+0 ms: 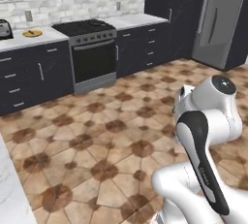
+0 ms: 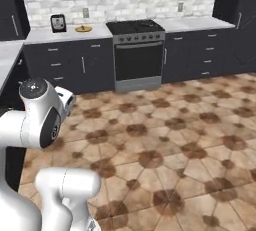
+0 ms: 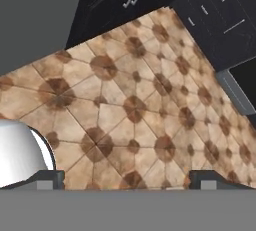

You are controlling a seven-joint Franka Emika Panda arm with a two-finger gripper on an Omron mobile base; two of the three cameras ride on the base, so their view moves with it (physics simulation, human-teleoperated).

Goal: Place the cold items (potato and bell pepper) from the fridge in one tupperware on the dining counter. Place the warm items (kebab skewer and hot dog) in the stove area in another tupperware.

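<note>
Folded white arm (image 1: pixel 203 136) over tiled floor (image 2: pixel 165 140), fingers (image 3: pixel 207 177) spread wide and empty in hand view, closed grey fridge (image 1: pixel 220 22) at left base view's right edge, stove (image 2: pixel 137 50) between dark cabinets, yellow plate (image 2: pixel 83 28) beside toaster (image 2: pixel 58 23) on the counter's back edge.

White counter (image 1: pixel 34 39) beside the stove, toaster (image 1: pixel 5 29) and yellow plate (image 1: pixel 32 33) on it.
</note>
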